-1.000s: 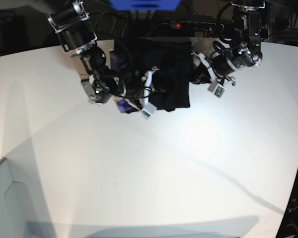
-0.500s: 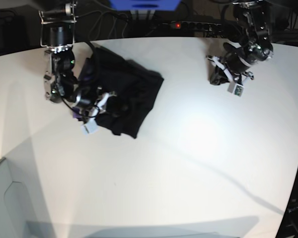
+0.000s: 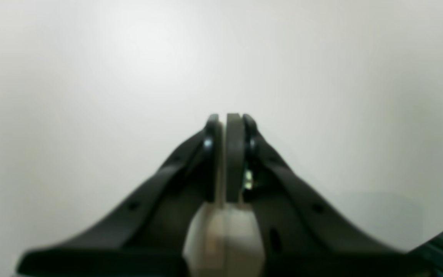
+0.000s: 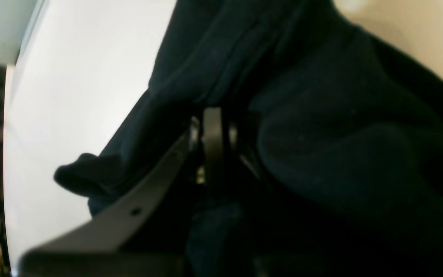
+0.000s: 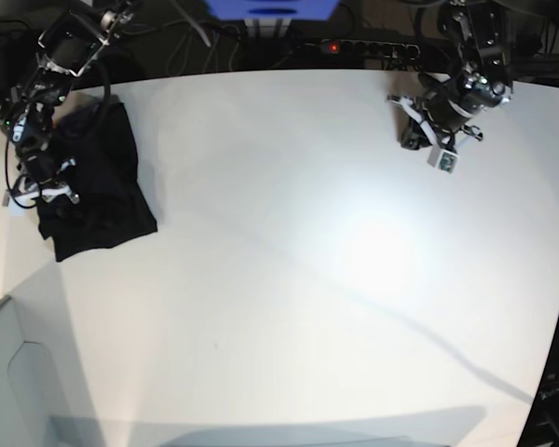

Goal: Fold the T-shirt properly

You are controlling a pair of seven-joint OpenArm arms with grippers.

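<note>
The black T-shirt (image 5: 98,191) lies folded into a compact packet at the far left edge of the white table (image 5: 307,279) in the base view, close to the table's rim and well apart from the centre. The right end effector (image 5: 47,186) sits at the packet with its jaws clenched; the right wrist view shows dark folds of fabric (image 4: 321,134) pressed around the closed jaws, so it appears to be grasping the T-shirt, though exactly which layers it has pinched cannot be told. Across the table, the left end effector (image 3: 227,127) hangs clenched on nothing over bare tabletop, far from the garment. The risks from here look plain: with only 1 arm on a folded packet so near the rim, a further pull outward could drag cloth over the edge, and a grip on several layers at once could undo or skew the fold when it lets go. No orange neck label is visible, so the garment's orientation cannot be judged.
</note>
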